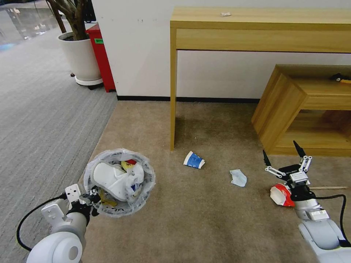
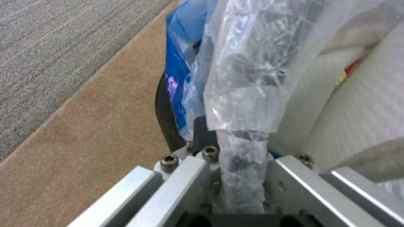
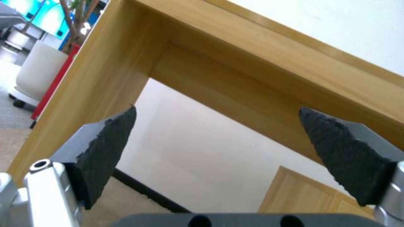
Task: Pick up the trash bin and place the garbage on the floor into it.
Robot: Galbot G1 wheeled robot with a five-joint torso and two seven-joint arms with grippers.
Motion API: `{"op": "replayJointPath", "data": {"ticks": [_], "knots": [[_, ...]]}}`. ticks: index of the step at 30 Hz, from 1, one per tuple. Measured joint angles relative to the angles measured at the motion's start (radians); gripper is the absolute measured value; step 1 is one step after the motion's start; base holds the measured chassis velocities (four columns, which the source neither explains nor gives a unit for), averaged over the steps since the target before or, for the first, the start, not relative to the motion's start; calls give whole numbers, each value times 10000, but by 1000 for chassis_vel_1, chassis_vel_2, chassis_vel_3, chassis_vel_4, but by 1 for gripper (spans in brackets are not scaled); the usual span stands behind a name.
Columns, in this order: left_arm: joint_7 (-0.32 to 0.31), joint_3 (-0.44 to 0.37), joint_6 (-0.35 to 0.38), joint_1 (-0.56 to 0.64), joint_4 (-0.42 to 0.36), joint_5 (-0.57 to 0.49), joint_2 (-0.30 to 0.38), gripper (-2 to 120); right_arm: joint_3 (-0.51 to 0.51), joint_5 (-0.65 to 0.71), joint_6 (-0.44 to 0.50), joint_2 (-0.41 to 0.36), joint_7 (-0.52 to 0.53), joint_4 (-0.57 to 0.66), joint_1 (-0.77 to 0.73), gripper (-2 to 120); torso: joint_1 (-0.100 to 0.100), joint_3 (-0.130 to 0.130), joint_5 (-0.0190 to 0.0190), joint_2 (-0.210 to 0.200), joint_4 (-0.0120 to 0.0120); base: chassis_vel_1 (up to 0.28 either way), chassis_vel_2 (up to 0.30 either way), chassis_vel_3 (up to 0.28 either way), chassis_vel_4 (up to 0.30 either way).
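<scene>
The trash bin (image 1: 119, 181), black with a crinkled plastic liner, hangs tilted over the beige floor (image 1: 204, 223), holding white slippers and wrappers. My left gripper (image 1: 93, 197) is shut on its near rim; the left wrist view shows the liner and rim (image 2: 243, 164) pinched between the jaws. Garbage lies on the carpet: a blue-white paper cup (image 1: 193, 160), a pale blue mask (image 1: 238, 178), a red-and-white wrapper (image 1: 280, 194) and a wooden stick (image 1: 327, 187). My right gripper (image 1: 279, 147) stands open, pointing up, just above the red wrapper, with nothing between its fingers (image 3: 107, 142).
A tall wooden desk (image 1: 173, 91) stands against the wall, with a low wooden shelf (image 1: 289, 106) to its right, close behind my right gripper. A white planter (image 1: 81, 58) and a red box (image 1: 102, 58) stand far left. Grey striped carpet (image 1: 40, 117) borders the left.
</scene>
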Motion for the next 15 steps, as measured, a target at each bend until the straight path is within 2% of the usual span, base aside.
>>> {"op": "replayJointPath", "data": {"ticks": [2, 4, 15], "knots": [[-1, -1, -4, 0, 2, 6, -20, 0, -21, 0, 0, 28, -8, -27, 0, 97, 0, 0, -2, 0, 0, 0, 0, 0, 0], [-3, 3, -14, -13, 17, 13, -62, 0, -24, -45, 0, 101, -18, -63, -18, 88, 0, 1, 0, 0, -1, 0, 0, 0, 0], [-32, 13, -24, -76, 50, 15, -78, 0, 86, -63, 0, 300, -8, -48, -160, 89, 0, 0, -1, 0, -1, -9, -13, 11, 10]]}}
